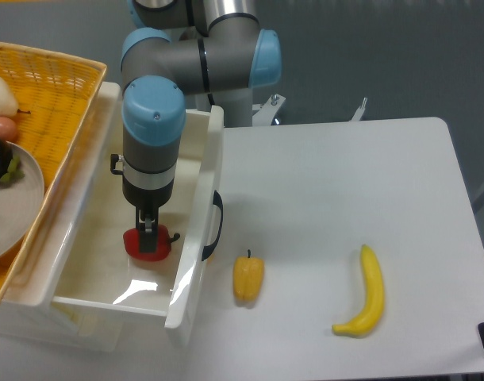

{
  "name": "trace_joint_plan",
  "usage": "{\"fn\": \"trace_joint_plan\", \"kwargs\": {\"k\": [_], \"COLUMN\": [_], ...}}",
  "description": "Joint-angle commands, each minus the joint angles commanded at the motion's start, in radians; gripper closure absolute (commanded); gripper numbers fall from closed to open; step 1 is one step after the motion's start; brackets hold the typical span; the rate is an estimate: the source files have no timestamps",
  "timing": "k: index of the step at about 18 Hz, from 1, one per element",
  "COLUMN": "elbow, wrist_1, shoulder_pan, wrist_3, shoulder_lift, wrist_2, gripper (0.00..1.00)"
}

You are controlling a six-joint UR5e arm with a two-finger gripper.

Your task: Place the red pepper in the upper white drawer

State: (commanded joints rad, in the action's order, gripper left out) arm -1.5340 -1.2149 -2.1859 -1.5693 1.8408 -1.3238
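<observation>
The red pepper (149, 245) is inside the upper white drawer (196, 238), low over its floor near the front panel. The drawer is pulled open, and its dark curved handle (217, 220) faces the table. My gripper (149, 228) reaches straight down into the drawer, with its dark fingers on the top of the pepper. The jaws look closed on it. One finger covers the middle of the pepper, and the short stem sticks out to the right.
A yellow woven basket (63, 95) holding a plate of fruit sits on top of the drawer unit at the left. A yellow-orange pepper (248, 276) and a banana (366, 294) lie on the white table (345, 190) right of the drawer.
</observation>
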Motion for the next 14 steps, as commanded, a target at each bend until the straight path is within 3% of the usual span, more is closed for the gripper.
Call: {"fn": "trace_joint_plan", "kwargs": {"k": [14], "elbow": [0.058], "wrist_1": [-0.002], "shoulder_pan": [-0.090], "wrist_3": [0.080], "shoulder_lift": [-0.074], "wrist_2": [0.120], "gripper": [0.05]}}
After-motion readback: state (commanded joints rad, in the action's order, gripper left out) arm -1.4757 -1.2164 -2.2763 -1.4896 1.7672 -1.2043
